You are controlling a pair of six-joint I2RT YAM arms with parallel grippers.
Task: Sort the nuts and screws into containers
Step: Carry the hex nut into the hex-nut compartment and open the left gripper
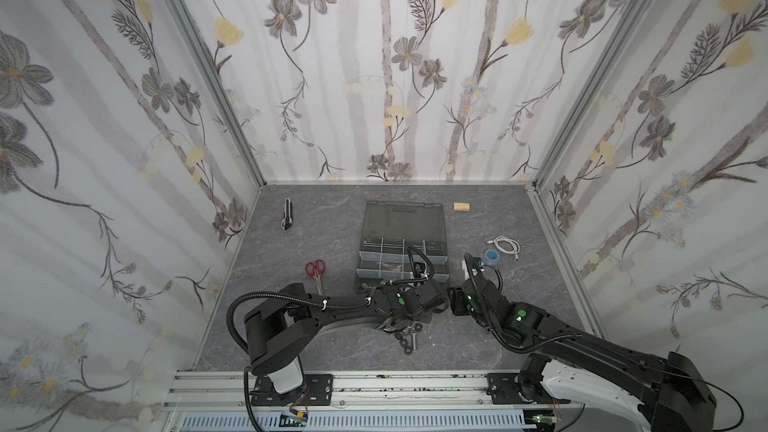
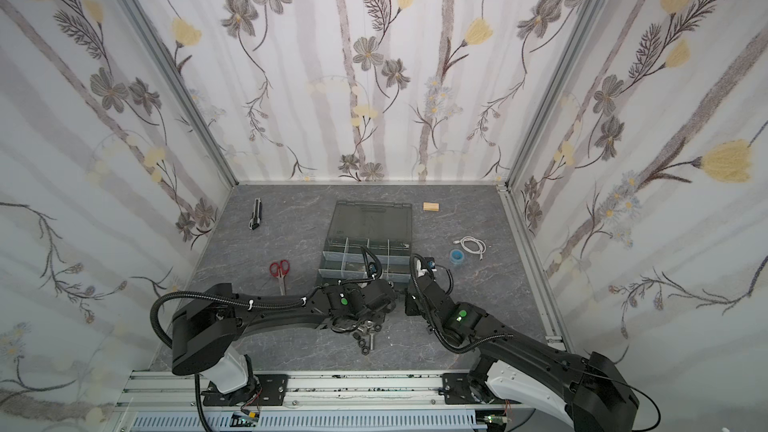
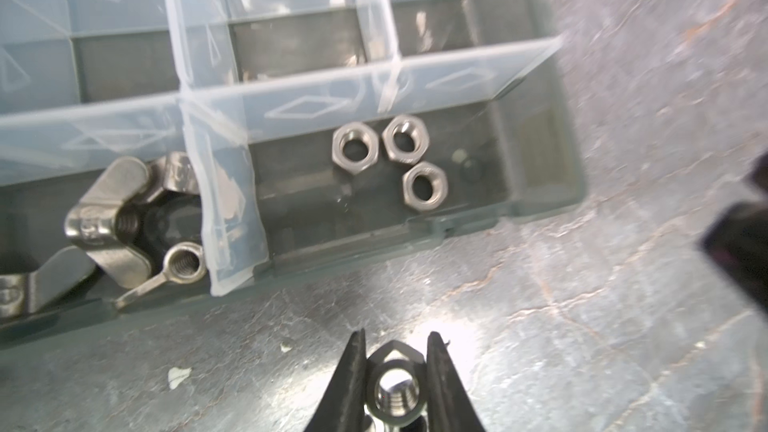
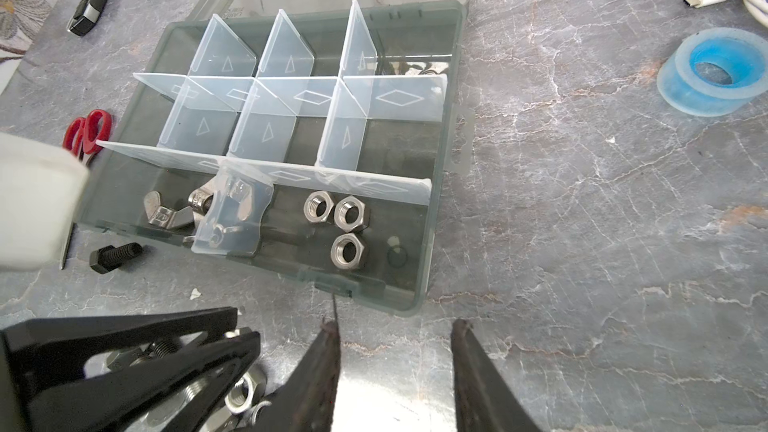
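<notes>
Silver hex nut (image 3: 397, 367) sits pinched between the fingers of the left pincer (image 3: 395, 338), its jaws pressed onto the nut's flats above the grey table (image 3: 582, 326). Just ahead of those tips lies the organizer case (image 3: 573, 184) — its nearest corner compartment holds three more silver hex nuts (image 3: 409, 157), and the compartment beside it holds wing nuts (image 3: 112, 222). Right pincer (image 4: 395, 326) stands close beside the left one, jaws spread, nothing between them. A black screw (image 4: 114, 257) lies just outside the case — loose nuts and screws (image 1: 409, 338) lie under the left pincer.
</notes>
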